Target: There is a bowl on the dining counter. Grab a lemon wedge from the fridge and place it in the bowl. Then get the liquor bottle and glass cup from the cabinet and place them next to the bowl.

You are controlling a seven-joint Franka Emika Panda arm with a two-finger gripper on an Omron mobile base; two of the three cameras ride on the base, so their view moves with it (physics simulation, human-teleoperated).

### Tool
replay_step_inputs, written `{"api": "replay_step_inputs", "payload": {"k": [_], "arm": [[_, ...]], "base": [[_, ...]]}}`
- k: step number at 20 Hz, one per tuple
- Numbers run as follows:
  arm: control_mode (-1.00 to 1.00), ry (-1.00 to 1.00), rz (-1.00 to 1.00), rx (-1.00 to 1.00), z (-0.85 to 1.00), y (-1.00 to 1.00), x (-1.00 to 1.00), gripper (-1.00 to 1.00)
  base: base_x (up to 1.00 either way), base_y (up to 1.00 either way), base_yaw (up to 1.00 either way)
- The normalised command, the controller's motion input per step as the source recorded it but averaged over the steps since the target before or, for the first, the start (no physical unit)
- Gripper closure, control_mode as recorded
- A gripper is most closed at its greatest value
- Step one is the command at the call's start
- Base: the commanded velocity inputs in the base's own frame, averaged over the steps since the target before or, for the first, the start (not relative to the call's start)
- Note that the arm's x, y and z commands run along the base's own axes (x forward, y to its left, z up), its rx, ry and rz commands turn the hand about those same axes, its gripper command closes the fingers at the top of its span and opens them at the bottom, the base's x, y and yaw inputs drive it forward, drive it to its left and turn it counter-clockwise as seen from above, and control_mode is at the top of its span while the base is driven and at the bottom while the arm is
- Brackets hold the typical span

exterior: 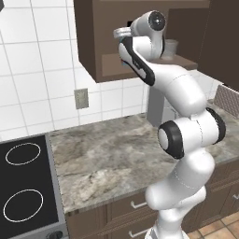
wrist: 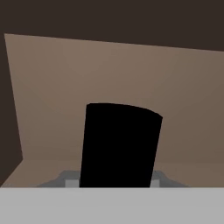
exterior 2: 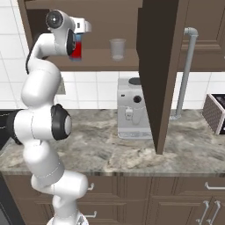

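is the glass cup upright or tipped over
Upright: the glass cup stands on its base on the cabinet shelf, mouth up.

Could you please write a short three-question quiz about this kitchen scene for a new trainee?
1. True or false: the glass cup stands on the shelf of the open cabinet.
2. Which item is nearest the robot's hand: A) liquor bottle B) coffee machine C) stove?
3. Fill in: the coffee machine stands on the marbled ____.

Key: 1 true; 2 A; 3 worktop.
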Motion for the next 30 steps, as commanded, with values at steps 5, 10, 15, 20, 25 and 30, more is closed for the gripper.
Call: {"api": "replay_step_inputs", "payload": {"k": [5, 10, 15, 20, 25, 30], "arm": [[-1.00, 0.00, 0.00, 0.00, 0.00, 0.00, -0.50, 1.00], [-1.00, -0.01, 0.01, -0.01, -0.05, 0.00, -0.93, 1.00], [-1.00, -0.10, 0.10, 0.00, 0.00, -0.11, -1.00, 1.00], [-1.00, -0.07, 0.19, 0.03, 0.00, -0.26, -1.00, 1.00], [-1.00, 0.00, 0.22, 0.02, 0.00, -0.23, -1.00, 1.00], [-1.00, 0.01, 0.16, 0.00, -0.05, -0.12, -1.00, 1.00]], "base": [[0.00, 0.00, 0.00], [0.00, 0.00, 0.00], [0.00, 0.00, 0.00], [0.00, 0.00, 0.00], [0.00, 0.00, 0.00], [0.00, 0.00, 0.00]]}}
